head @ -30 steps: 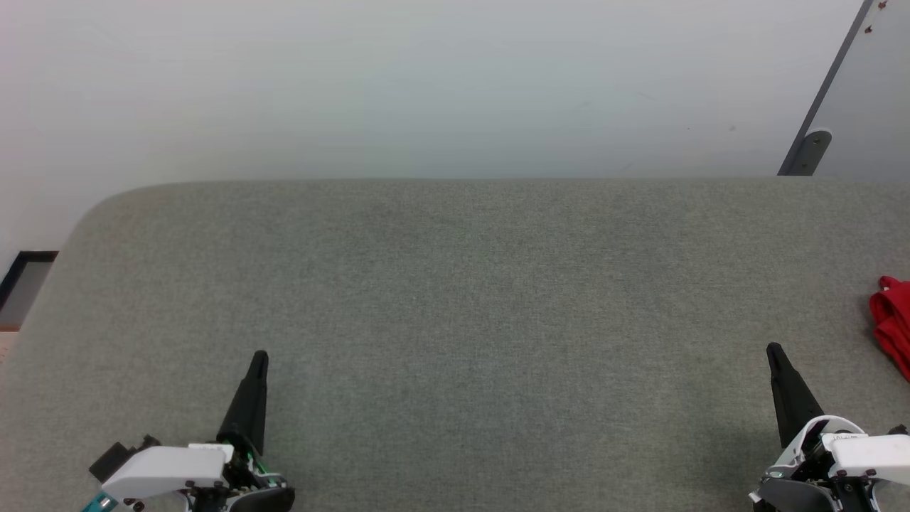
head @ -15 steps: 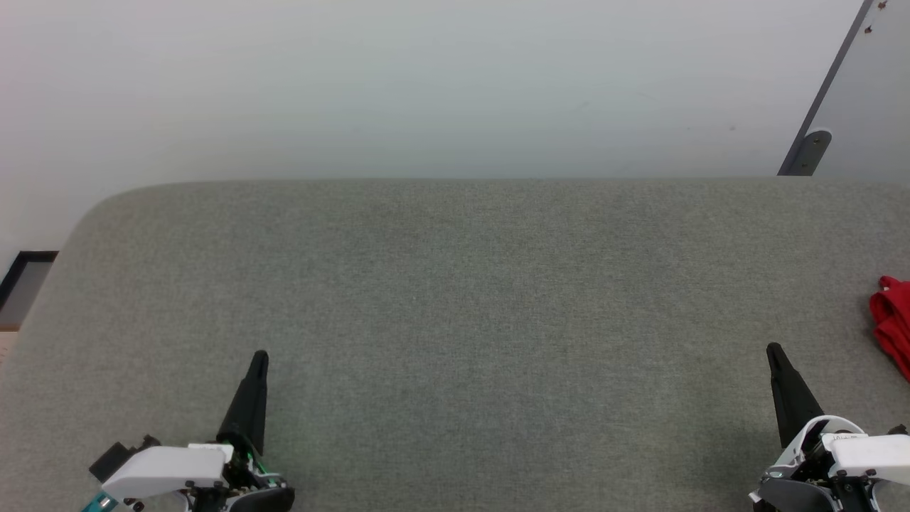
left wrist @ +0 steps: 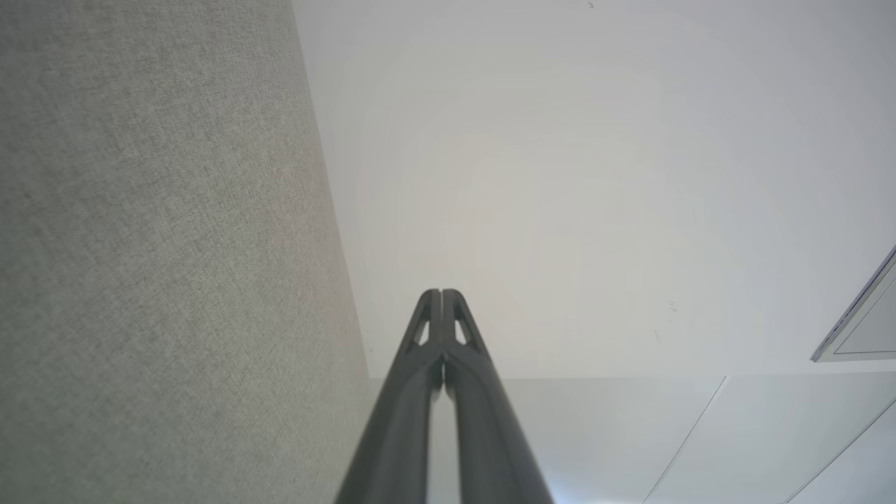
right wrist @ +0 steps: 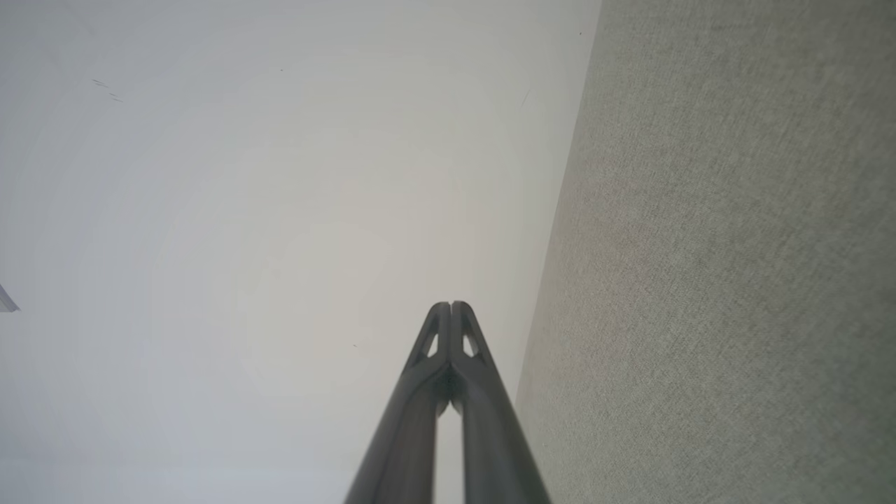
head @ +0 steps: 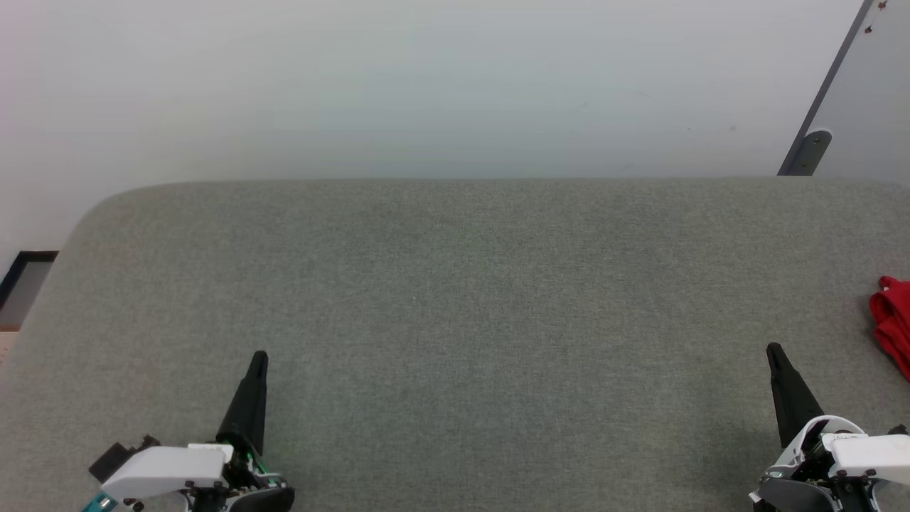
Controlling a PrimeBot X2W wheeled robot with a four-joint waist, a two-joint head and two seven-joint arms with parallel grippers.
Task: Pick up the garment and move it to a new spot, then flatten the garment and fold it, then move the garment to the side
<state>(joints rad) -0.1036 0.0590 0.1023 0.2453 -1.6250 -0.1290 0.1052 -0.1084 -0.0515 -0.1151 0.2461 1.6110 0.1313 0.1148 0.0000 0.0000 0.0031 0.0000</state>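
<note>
A bunched red piece of the garment (head: 893, 323) lies at the far right edge of the grey fabric surface (head: 469, 299), cut off by the head view's border. My right gripper (head: 773, 351) stands at the lower right, shut and empty, a short way left of and nearer than the garment. At the lower left my left gripper (head: 259, 358) is shut too, far from the garment. In the left wrist view the left gripper (left wrist: 441, 295) has its tips pressed together. The right wrist view gives the same for the right gripper (right wrist: 451, 308).
A pale wall (head: 426, 85) rises behind the surface's far edge. A grey panel with a bracket (head: 816, 146) leans at the back right. The surface's rounded left corner drops to the floor and a dark-framed opening (head: 25, 281).
</note>
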